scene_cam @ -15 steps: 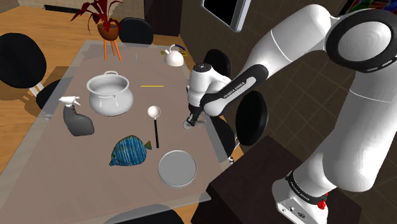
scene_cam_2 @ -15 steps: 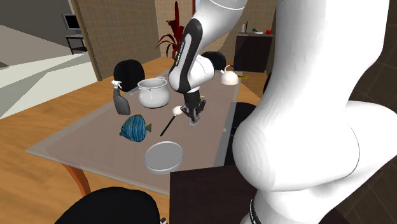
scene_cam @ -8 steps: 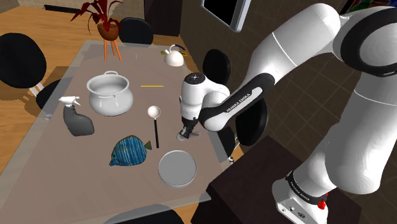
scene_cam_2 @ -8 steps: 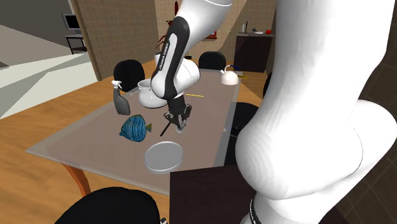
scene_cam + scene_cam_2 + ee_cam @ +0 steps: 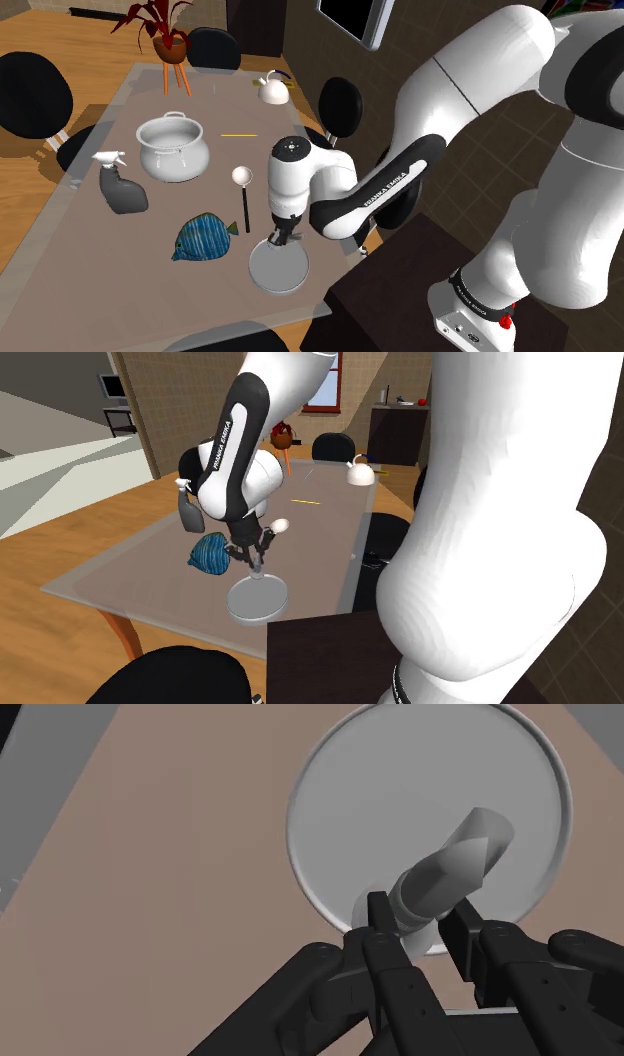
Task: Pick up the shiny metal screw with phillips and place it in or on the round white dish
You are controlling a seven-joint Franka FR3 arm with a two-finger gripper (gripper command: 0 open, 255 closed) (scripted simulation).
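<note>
Moved within the last second: arm swung away from the white-bowled, black-handled ladle (image 5: 243, 181) toward the dish. Black two-finger claw (image 5: 278, 237) (image 5: 250, 560) (image 5: 420, 909) hung over the far rim of the round, shallow, pale grey dish (image 5: 280, 270) (image 5: 255, 602) (image 5: 340, 814).

Wrist view: fingers clamped on the smooth, matte grey screw (image 5: 450, 869). Its thick shank slanted over the dish's bare floor and its broad end was partly hidden behind the fingers. Head slot not discernible.

Shoulder view: blue striped fish figure (image 5: 203, 238) lay just beside the dish on the flat grey-brown surface (image 5: 210, 195).
</note>
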